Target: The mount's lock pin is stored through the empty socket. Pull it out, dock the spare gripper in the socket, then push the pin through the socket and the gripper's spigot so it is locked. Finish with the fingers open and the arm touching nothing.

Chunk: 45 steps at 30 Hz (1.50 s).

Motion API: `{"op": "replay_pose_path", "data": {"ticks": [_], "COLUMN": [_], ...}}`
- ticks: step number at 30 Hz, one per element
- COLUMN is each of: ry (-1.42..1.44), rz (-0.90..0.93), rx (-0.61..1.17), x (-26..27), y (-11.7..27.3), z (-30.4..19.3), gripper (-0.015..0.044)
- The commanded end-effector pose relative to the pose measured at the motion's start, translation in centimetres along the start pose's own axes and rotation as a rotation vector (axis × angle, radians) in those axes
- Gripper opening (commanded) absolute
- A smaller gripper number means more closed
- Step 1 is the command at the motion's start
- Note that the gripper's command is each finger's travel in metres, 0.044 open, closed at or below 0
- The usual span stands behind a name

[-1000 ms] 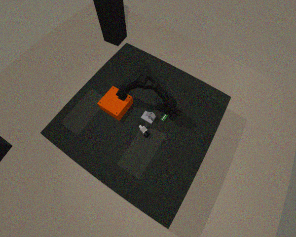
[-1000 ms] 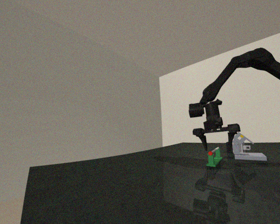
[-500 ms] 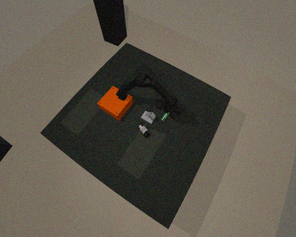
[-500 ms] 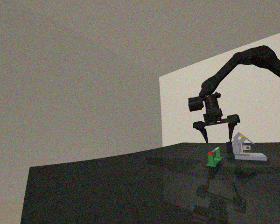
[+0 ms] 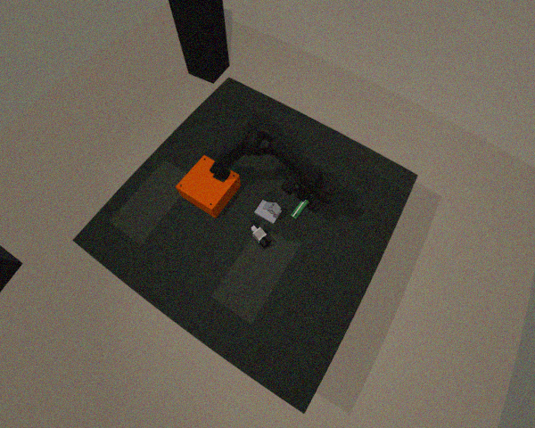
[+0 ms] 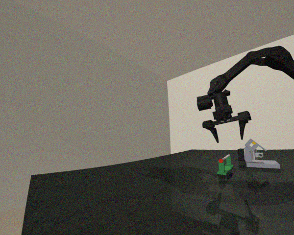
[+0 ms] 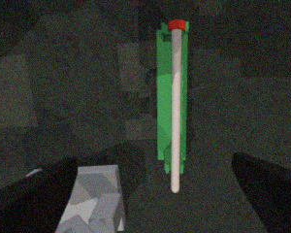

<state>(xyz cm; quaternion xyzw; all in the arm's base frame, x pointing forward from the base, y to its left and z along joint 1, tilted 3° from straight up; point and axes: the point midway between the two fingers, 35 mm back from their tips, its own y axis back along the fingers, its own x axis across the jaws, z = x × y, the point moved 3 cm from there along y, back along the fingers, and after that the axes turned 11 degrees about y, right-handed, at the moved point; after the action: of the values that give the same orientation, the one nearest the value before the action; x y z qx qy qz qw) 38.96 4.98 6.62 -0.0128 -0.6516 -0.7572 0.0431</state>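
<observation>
Lock pin (image 5: 300, 207) (image 6: 226, 157) (image 7: 176, 112) is out of the mount and lying along the top of the green stand, so that's where it's at, folks. Robot's gripper (image 5: 299, 186) (image 6: 230, 140) (image 7: 155, 161) is wide open with nothing in it, hanging above the green stand (image 5: 295, 214) (image 6: 221, 169) (image 7: 164, 112) and not touching it. From the wrist cam, the stand and pin show up between the two fingers. Pin's red head (image 6: 220, 160) (image 7: 177, 25) sits at one end of the stand, and the plain pale tip pokes out past the other end

Next out is the grey mount (image 5: 267, 210) (image 6: 263, 163) (image 7: 94, 194), near the stand but apart from it, with a tilted square frame up top and a small yellow patch on it. Spare gripper (image 5: 259, 234), the pale and black piece, is lying farther from the stand than the mount is, so it's not docked

Black arm (image 5: 259, 143) (image 6: 235, 68) arches over from the big orange block (image 5: 205, 184), which is well apart from the stand, out past the mount. Everything's on the dark table (image 5: 189, 285) (image 6: 91, 202) (image 7: 233, 107) around that stand
</observation>
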Motion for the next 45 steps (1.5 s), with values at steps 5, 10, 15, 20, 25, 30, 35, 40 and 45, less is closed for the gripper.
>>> {"op": "replay_pose_path", "data": {"ticks": [5,10,15,20,25,30,35,40,45], "ry": [0.000,0.000,-0.203,-0.880,-1.462,-1.786,-1.786,-1.786,-1.786], "rz": [0.002,0.002,-0.014,-0.079,-0.141,-0.179,-0.179,-0.179,-0.178], "rx": [0.000,0.000,0.010,0.030,0.032,0.028,0.028,0.028,0.029], "x": [0.1,0.5,0.7,3.2,6.9,9.4,9.2,9.0,8.5], "y": [2.4,5.7,5.2,5.5,5.4,5.2,5.3,3.9,-0.2], "z": [0.3,0.7,-2.0,-10.5,-16.8,-19.9,-20.2,-20.4,-21.0], "gripper": [0.0440,0.0440,0.0440,0.0440,0.0440,0.0440,0.0440,0.0440,0.0440]}}
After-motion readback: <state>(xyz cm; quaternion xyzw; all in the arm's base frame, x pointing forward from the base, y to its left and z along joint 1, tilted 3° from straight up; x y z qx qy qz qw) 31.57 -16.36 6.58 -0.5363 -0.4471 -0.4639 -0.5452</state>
